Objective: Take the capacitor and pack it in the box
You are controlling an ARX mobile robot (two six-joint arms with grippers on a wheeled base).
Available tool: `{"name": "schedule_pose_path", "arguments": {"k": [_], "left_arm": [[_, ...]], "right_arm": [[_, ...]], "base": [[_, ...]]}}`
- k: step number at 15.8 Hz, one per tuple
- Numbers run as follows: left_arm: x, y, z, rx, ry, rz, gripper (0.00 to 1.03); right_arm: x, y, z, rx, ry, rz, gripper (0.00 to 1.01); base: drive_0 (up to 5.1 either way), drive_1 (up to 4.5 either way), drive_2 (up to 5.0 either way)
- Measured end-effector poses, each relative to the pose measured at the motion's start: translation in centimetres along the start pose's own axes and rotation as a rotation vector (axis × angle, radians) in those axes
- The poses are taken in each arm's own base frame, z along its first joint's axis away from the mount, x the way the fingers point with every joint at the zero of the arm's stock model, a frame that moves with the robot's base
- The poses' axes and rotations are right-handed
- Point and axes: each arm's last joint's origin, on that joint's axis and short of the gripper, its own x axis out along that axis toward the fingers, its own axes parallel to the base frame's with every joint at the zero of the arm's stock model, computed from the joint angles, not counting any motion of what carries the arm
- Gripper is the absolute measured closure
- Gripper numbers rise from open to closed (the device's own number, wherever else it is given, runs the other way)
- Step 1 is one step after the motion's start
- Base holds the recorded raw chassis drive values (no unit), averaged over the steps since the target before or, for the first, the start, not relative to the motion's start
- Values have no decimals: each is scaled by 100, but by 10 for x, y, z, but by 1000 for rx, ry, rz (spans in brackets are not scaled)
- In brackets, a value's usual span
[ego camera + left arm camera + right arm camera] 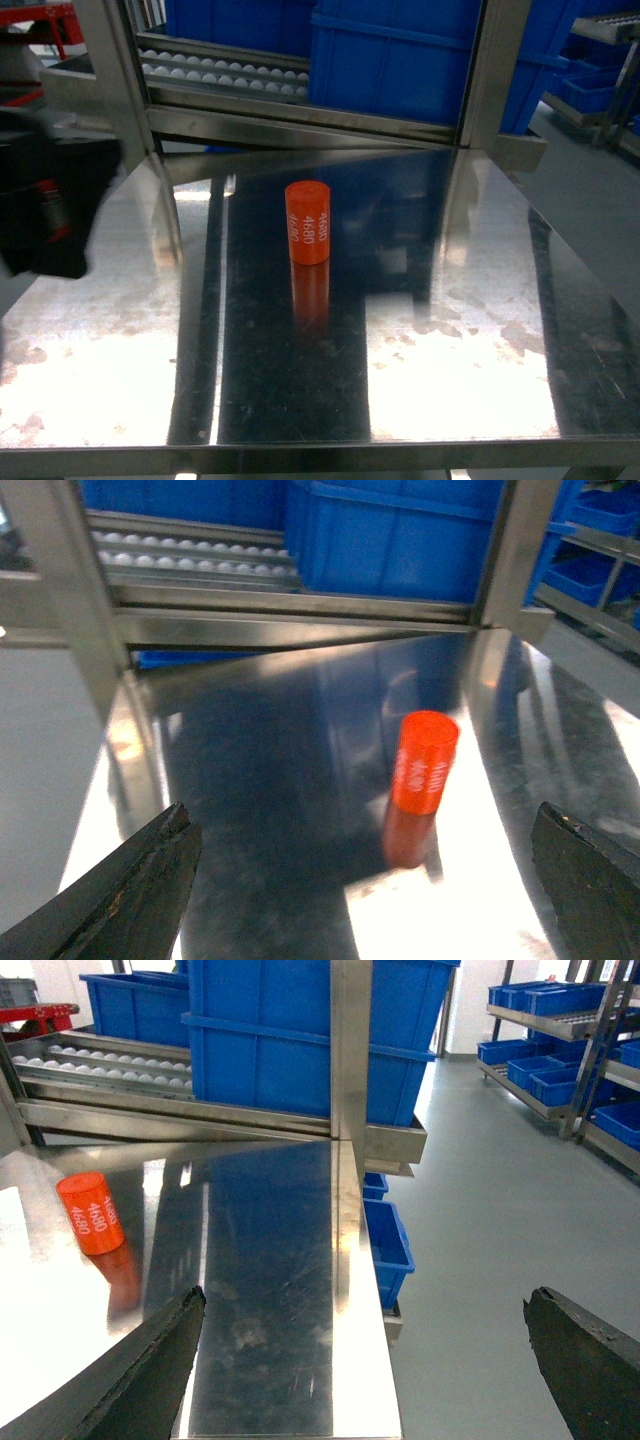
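Near mid-surface, orange cylindrical capacitor (308,222) stands upright on polished steel surface (480,300), untouched. Left end effector (365,885), fingers apart, faces it, likely lining up a grasp; right end effector (365,1360) also apart, aimed over table's right edge and floor.

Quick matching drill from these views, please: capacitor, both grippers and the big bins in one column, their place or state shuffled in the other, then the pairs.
1. capacitor
2. left gripper
3. right gripper
4. blue bins

A. stacked on the rack behind the table
B. open, aimed over the table's right edge and the floor
C. upright on the steel table
D. open, facing the orange cylinder

Pairs: 1-C, 2-D, 3-B, 4-A
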Motion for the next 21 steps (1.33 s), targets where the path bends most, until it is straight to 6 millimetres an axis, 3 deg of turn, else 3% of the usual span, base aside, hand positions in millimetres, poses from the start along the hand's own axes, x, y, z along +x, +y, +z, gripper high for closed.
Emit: {"name": "schedule_pose_path", "arguments": {"k": [2,4,7,15,17,19,21], "left_arm": [[45,-19,-9,19,50,-90,5],[86,-25,-32,25,128,-100,5],[122,-34,-55,28,191,-130,5],[217,-48,-87,42,226,-133,5],[231,-51,-99,44,255,-132,5],[232,-54,-100,44,257,-149,5],[236,-56,-96,42,225,-158,27]], "right_arm": [[0,0,0,0,0,0,3],[0,0,0,0,0,0,3],[0,0,0,0,0,0,3],[0,0,0,0,0,0,3],[0,0,0,0,0,0,3],[0,0,0,0,0,0,3],[0,0,0,0,0,0,3]], "base": [[0,0,0],[0,0,0],[0,0,0],[0,0,0],[0,0,0],[0,0,0],[0,0,0]]}}
